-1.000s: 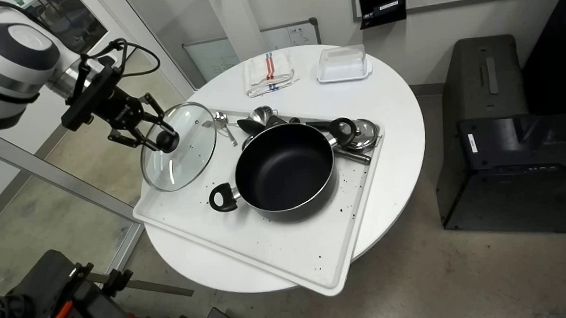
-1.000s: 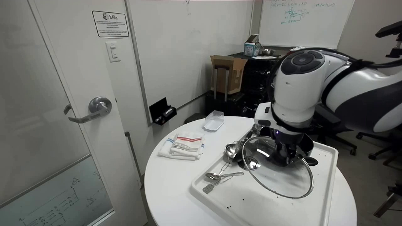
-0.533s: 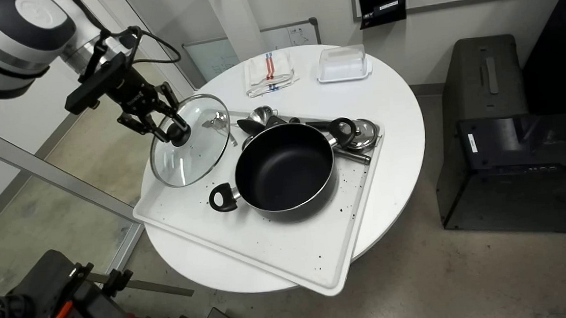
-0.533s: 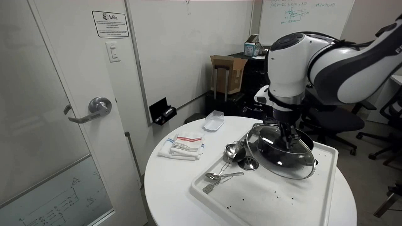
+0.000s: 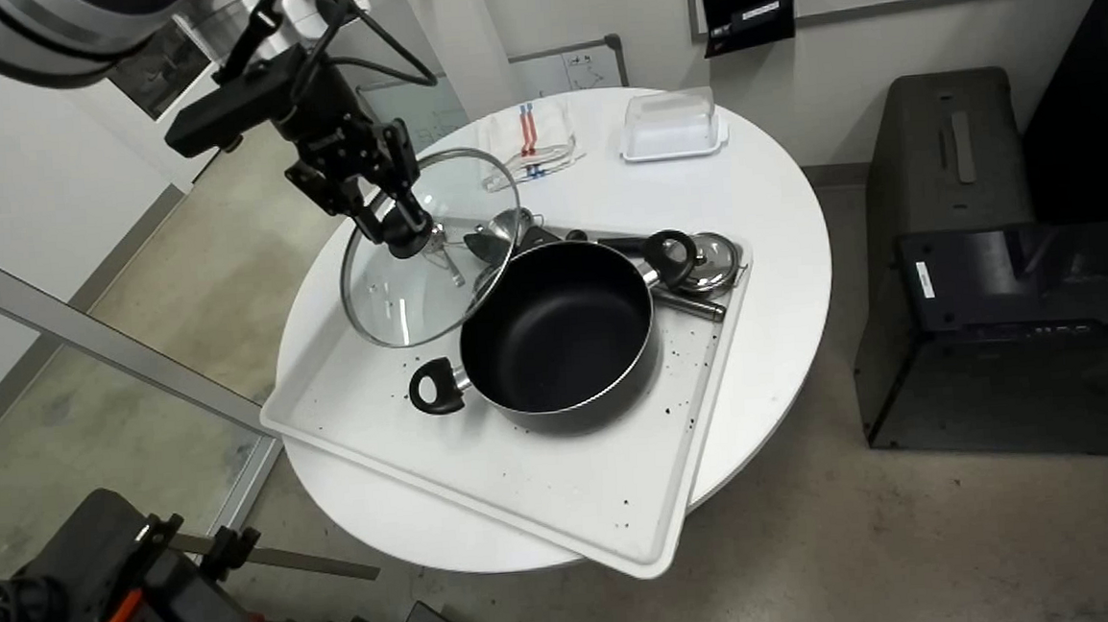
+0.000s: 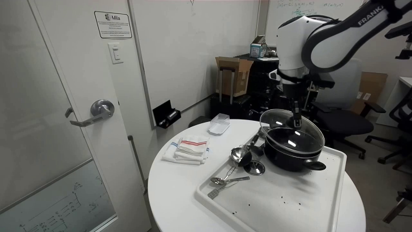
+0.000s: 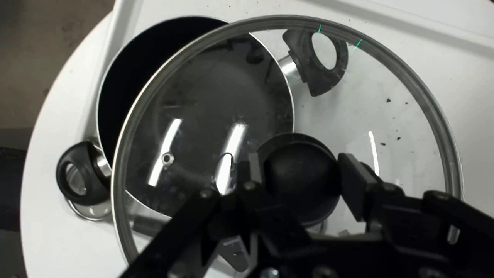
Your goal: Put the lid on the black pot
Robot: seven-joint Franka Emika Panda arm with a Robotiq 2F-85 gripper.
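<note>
Our gripper point(image 7: 302, 175) is pinching the black knob point(image 5: 407, 233).
We are holding the glass lid point(image 7: 278, 119) aloft and tilted, overlapping part of the black pot point(image 5: 560, 330) in every view; the pot is standing on a white tray point(image 5: 525, 467) on the round table point(image 5: 780, 239).

A white-and-black robot arm point(image 6: 325, 54) is cropped in both exterior views. In the wrist view, a black two-fingered gripper point(image 7: 303, 175), cut off at the edge, hides part of a round clear glass lid point(image 7: 278, 112). Small print point(image 6: 114, 28) on a white rectangular sign point(image 6: 113, 24), left, is unreadable; dark specks point(image 7: 388, 100) on a white tray point(image 6: 270, 190) are too small to identify.
</note>
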